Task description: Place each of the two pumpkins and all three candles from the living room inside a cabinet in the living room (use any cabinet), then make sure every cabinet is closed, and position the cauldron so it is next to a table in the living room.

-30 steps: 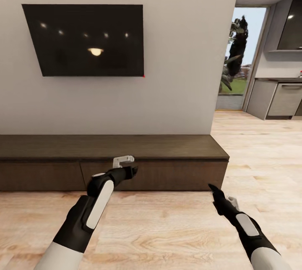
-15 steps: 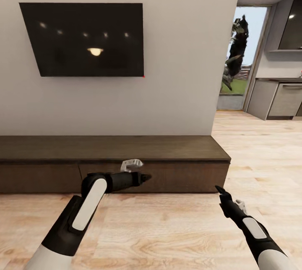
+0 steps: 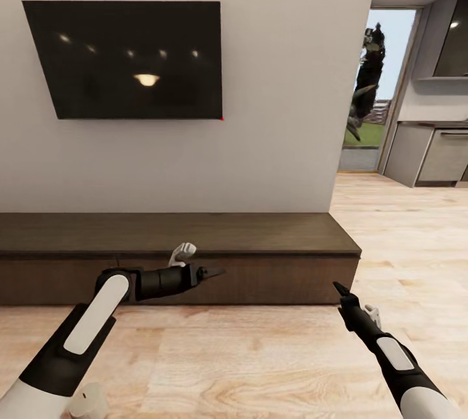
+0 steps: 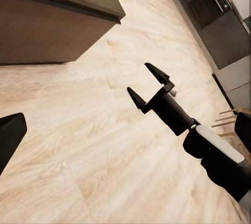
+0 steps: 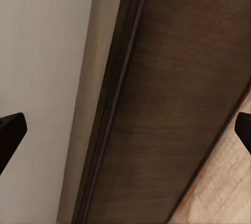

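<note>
- My left end effector (image 3: 211,271) is turned sideways across the drawer fronts of the cabinet (image 3: 260,276), its tips pointing toward my right arm. I keep it level with the fronts because they have no handles, and I judge I will need an edge to work on. It carries nothing. The head view does not show me the gap between its fingers, so I cannot tell whether it is spread or closed.
- Below and behind that arm, at the edge of the floor (image 3: 260,354), sits a small pale stub (image 3: 88,401). It may be a candle, but it is cut off and I cannot be sure.
- The cabinet runs just beyond both end effectors, every front flush, so nothing is stowed from here yet. The television (image 3: 123,58) hangs on the wall above it.
- My right end effector (image 4: 149,85) hangs low over the floor, well short of the cabinet, fingers spread and empty. I hold it aside as a spare, aimed at the dark wood front.
</note>
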